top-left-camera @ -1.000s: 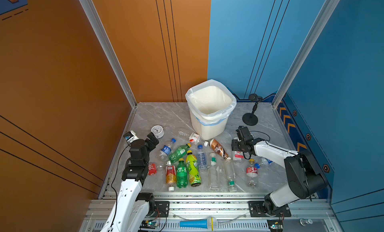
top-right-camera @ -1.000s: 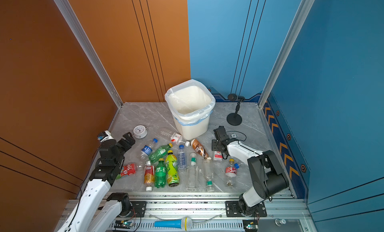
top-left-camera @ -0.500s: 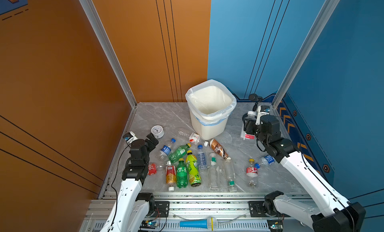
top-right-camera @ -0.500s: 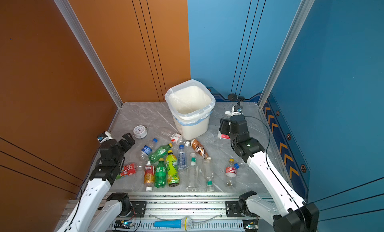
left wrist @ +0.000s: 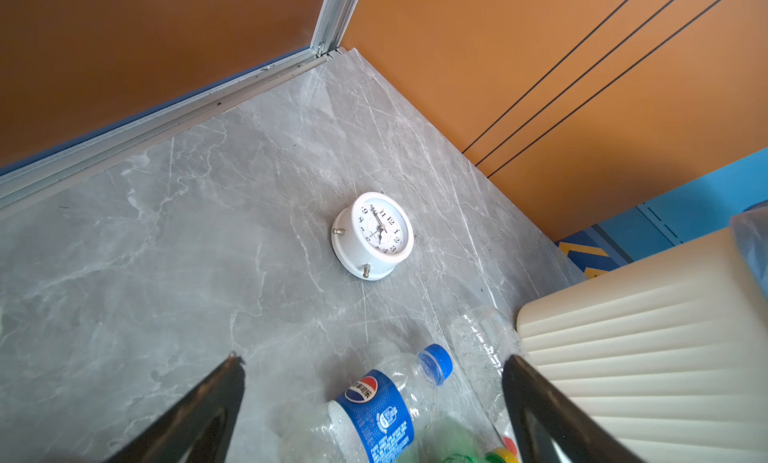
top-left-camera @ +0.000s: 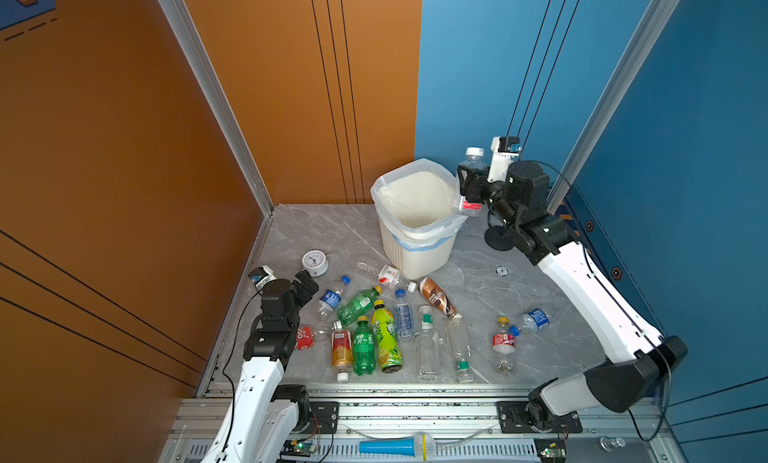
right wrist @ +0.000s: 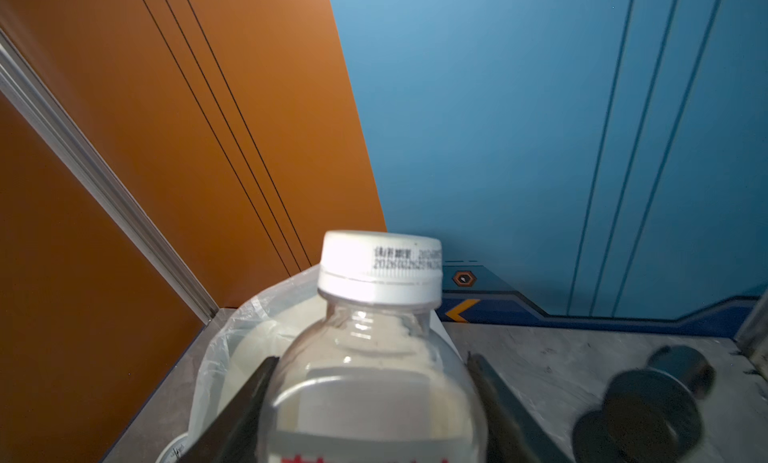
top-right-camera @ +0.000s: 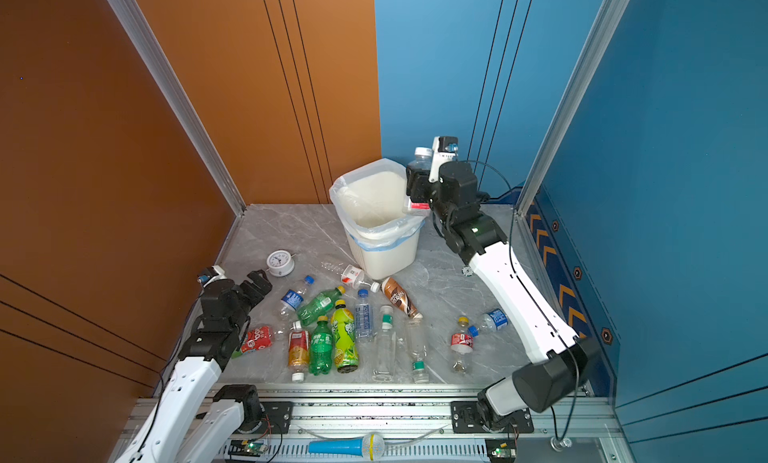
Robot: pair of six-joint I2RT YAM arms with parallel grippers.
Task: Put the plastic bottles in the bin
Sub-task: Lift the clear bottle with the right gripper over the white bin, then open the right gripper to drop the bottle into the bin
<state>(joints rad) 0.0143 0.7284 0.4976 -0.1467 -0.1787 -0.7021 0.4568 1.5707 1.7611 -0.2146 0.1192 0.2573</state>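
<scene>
Starting at the front rail: about a dozen plastic bottles point(top-left-camera: 384, 336) are scattered on the grey marble-look counter point(top-left-camera: 324, 228), mostly lying on their sides. They are clear, green or yellow-green, plus one brown bottle point(top-left-camera: 436, 301), with blue, yellow, white and green caps. A red-label bottle point(top-left-camera: 304, 336) is half hidden behind the left arm. The left gripper point(top-left-camera: 306, 283) hovers low near a blue-cap bottle point(left wrist: 378, 411), fingers point(left wrist: 216, 394) wide apart with nothing between them; that bottle's base is cut off in the left wrist view. A round white clock point(top-left-camera: 314, 262) sits just beyond. Further back is the bin point(top-left-camera: 415, 257): white, ribbed, squarish, with a translucent bag folded over its rim. The right gripper point(top-left-camera: 469, 186) is up at the bin's right rim, fingers point(right wrist: 249, 407) clamped on a clear bottle point(right wrist: 374, 378) that is roughly upright, white cap up, with a red-printed label. Its lower half is cut off in the right wrist view and the fingers cover its middle in both top views. Cannot tell whether it is over the opening or just outside the rim. A black round-based stand point(top-left-camera: 498, 243) behind is partly hidden by the right arm and blurred in the right wrist view.
</scene>
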